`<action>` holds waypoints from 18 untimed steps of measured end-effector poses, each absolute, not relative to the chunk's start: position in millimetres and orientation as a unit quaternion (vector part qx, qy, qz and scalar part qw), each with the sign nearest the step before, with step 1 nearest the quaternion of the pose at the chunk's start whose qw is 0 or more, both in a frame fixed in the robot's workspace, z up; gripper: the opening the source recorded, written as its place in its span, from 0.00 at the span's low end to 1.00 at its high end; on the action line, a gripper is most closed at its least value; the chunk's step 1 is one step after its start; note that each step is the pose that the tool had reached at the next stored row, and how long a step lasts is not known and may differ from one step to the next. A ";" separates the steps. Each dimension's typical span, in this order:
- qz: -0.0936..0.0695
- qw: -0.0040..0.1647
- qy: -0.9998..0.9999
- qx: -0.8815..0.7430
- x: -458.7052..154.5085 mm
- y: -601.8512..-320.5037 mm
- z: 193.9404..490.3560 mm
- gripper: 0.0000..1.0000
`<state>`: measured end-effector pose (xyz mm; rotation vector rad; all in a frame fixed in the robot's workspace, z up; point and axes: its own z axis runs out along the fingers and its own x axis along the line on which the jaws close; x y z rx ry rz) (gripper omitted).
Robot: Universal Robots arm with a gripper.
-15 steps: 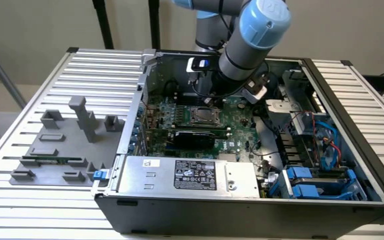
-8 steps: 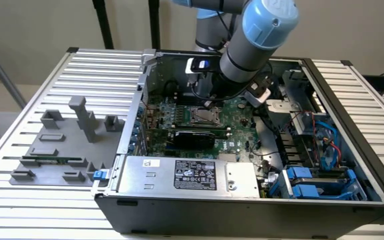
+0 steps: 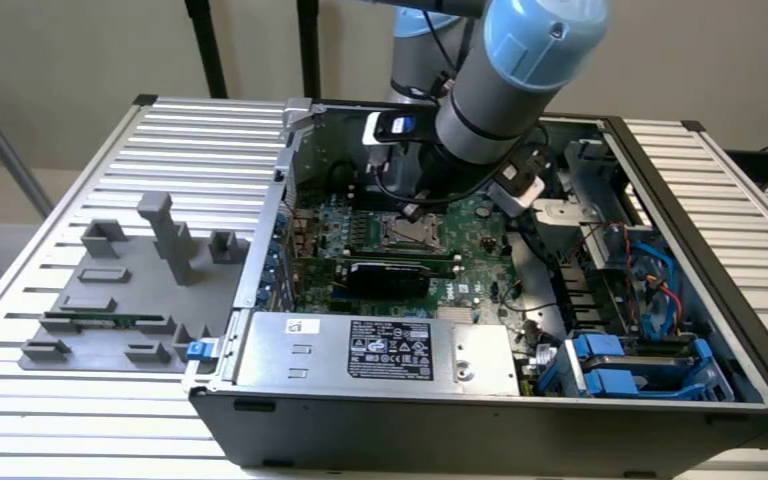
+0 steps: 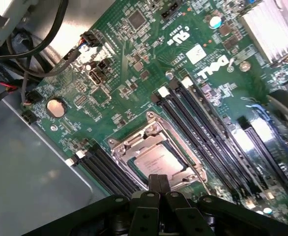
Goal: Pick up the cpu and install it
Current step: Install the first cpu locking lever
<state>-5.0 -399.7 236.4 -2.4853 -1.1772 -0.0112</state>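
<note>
Open PC case (image 3: 491,420) sits on the slatted table (image 3: 117,180), with the arm (image 3: 491,100) reaching down over the green board (image 4: 134,73). The cpu (image 4: 156,161) sits in its socket (image 4: 156,152), and the claw (image 4: 158,184) hangs just above it, pinched shut with nothing in it.

Everything here I place from my green motherboard (image 3: 418,235), which lies flat inside the open computer case (image 3: 704,300). A big silver box with a black label (image 3: 377,352) sits just beside its near edge. Blue drive brackets (image 3: 624,365) sit toward the exterior view's right of it. Well apart, on the exterior view's left, a grey fixture tray (image 3: 124,300) rests on the slatted table (image 3: 77,200). On the board itself run long black memory slots (image 4: 203,132).
</note>
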 end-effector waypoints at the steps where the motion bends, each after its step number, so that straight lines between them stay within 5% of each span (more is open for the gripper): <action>1: -0.004 0.194 -0.420 -0.887 -7.4 -401.4 237.2 0.11; 18: -0.003 0.192 -0.420 -0.887 -44.5 -424.6 240.7 0.11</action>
